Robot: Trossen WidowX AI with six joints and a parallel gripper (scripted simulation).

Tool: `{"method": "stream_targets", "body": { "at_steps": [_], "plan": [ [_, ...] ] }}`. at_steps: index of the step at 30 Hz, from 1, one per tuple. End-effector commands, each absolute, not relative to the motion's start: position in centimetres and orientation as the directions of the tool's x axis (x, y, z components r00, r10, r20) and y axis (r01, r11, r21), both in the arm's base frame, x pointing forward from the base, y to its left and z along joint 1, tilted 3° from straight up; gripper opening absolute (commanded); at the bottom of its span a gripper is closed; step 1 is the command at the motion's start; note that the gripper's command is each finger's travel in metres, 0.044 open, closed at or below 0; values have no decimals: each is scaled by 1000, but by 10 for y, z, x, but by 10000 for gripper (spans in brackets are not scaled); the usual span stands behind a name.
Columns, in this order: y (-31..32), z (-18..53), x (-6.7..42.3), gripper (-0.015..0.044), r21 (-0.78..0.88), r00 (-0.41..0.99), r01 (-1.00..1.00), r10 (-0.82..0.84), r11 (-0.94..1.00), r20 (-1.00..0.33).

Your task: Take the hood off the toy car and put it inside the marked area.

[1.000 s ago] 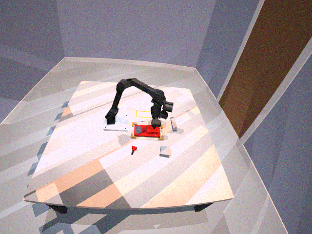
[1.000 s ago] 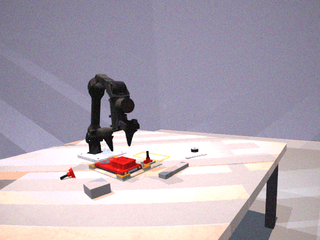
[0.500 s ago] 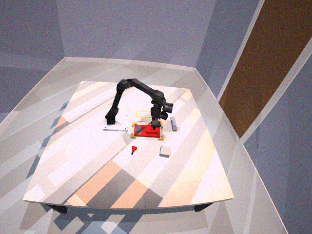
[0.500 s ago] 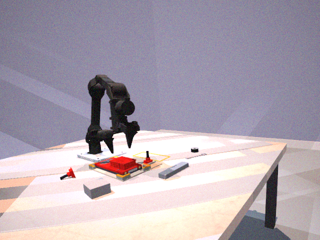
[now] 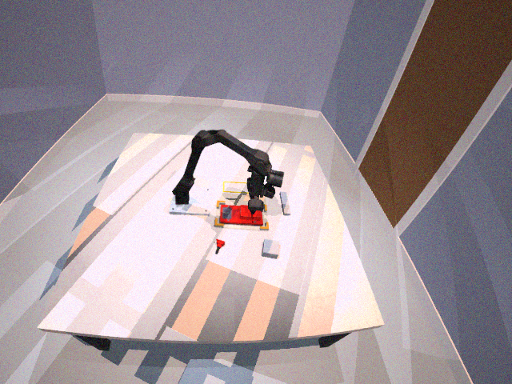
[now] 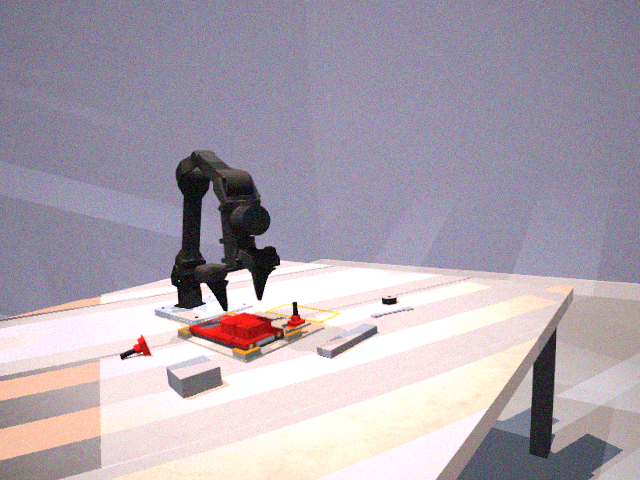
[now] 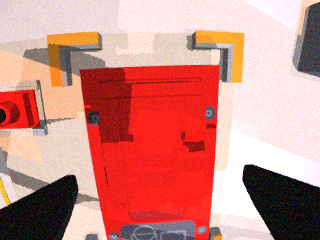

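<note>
The red toy car (image 7: 152,154) sits mid-frame in the wrist view, on a tray with orange corner brackets (image 7: 220,43); its hood cannot be told apart from the body. No writing is legible. The gripper (image 6: 240,294) hangs above it, spread wide and empty. The yellow-outlined marked area (image 6: 309,313) lies just behind, partly hidden.

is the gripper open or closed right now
Open. In the wrist view the two dark fingers stand wide apart either side of the red toy car, with nothing between them.

Pale striped table (image 6: 465,361) on dark legs, purple-grey walls, brown panel (image 5: 434,103) at right.
</note>
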State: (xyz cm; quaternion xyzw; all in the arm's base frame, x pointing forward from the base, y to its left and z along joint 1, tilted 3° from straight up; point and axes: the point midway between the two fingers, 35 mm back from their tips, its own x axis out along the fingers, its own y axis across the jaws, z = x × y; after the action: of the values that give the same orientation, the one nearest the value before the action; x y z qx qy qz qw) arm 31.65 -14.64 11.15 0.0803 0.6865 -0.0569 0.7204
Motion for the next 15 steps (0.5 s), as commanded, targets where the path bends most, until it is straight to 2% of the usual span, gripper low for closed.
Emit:
{"method": "stream_targets", "body": {
  "at_steps": [1, 15],
  "plan": [
    [-145, 107, 316, 440, 43, 47, 191, 34, 981, -998],
    [-145, 98, 316, 440, 43, 47, 191, 35, 981, -998]
  ]
}}
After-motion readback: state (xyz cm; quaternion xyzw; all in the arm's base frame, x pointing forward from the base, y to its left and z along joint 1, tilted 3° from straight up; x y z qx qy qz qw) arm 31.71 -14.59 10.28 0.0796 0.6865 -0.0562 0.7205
